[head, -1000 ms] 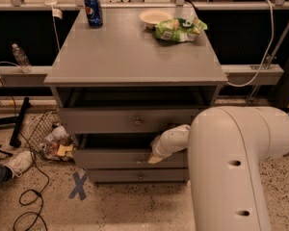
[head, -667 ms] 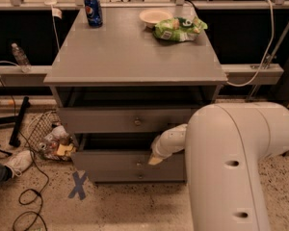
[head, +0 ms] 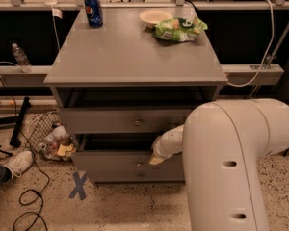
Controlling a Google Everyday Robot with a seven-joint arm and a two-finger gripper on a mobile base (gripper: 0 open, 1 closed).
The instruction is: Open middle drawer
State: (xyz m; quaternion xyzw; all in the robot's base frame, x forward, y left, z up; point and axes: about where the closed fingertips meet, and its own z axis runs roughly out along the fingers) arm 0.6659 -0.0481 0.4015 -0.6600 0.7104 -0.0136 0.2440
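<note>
moved: middle drawer (head: 111, 160) sits slightly further out; gripper (head: 156, 159) at its front's top edge; grip: cannot tell

My one camera looks from high up in front of the grey dresser (head: 106, 121), facing it and tilted steeply down. It is near: the tabletop (head: 135, 52) fills the upper middle, the speckled floor (head: 125, 206) the bottom left, and my white arm (head: 231, 167) bulks close in the lower right. My jaws sit low at centre, at the middle drawer (head: 111, 160) front.
</note>
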